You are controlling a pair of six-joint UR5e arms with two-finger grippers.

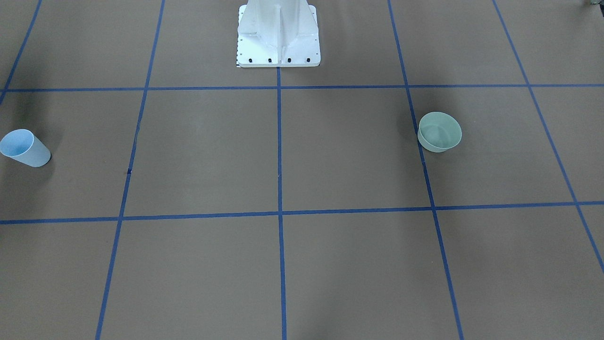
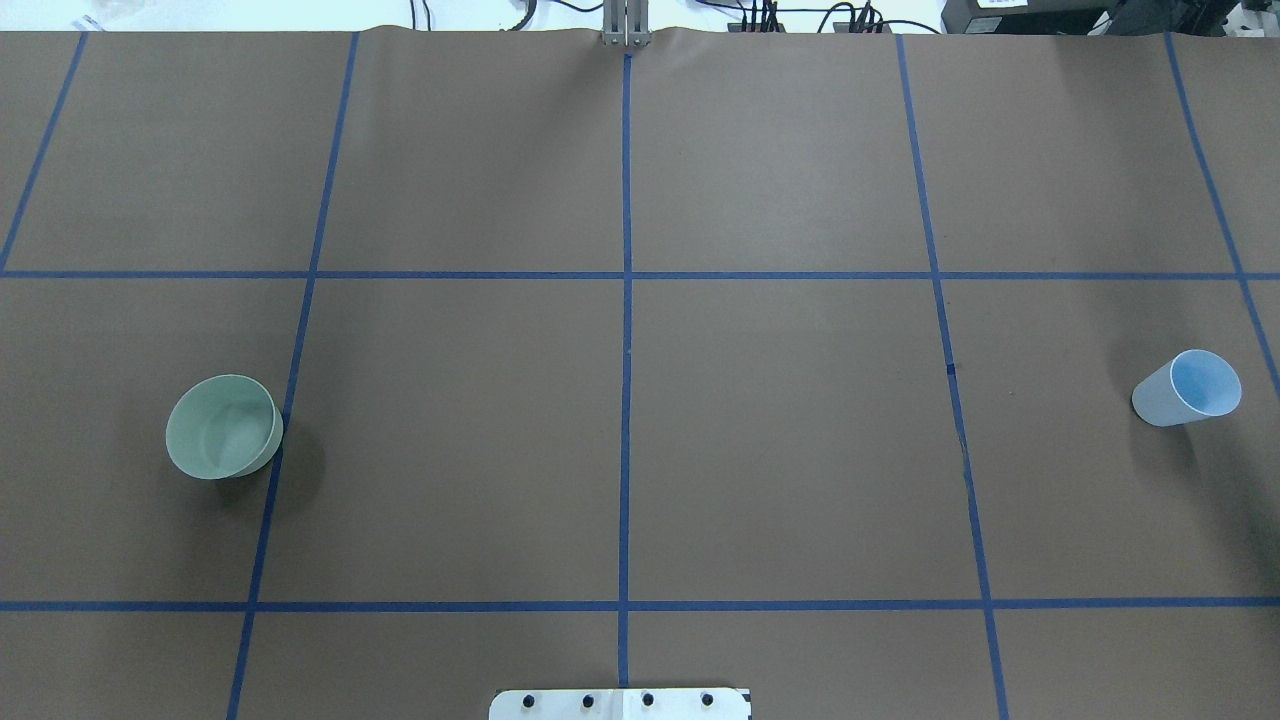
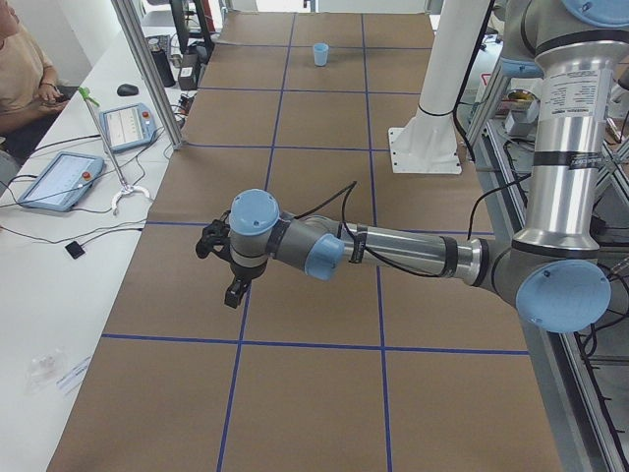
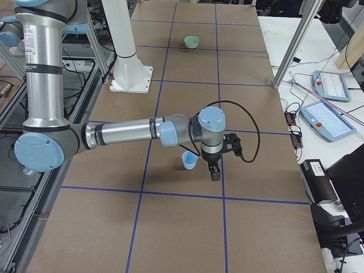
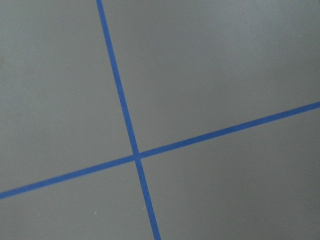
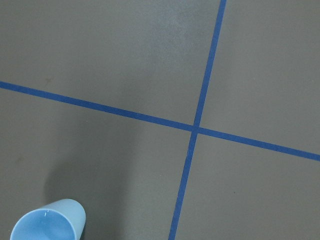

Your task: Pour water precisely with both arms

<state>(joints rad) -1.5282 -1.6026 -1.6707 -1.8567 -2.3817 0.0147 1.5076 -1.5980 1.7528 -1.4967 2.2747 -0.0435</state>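
Note:
A light-blue cup stands upright on the brown table on my right side. It also shows in the overhead view and the right wrist view. A pale-green bowl stands on my left side. I cannot make out water in either. My right arm reaches out, its gripper pointing down well above the table, off to the side of the cup. My left arm reaches out, its gripper well above the table; the bowl shows clearly in the overhead view. Both grippers are open.
The white pedestal base is bolted at the table's robot side. Blue tape lines divide the table into squares. Tablets and a seated person are at a side desk beyond the table edge.

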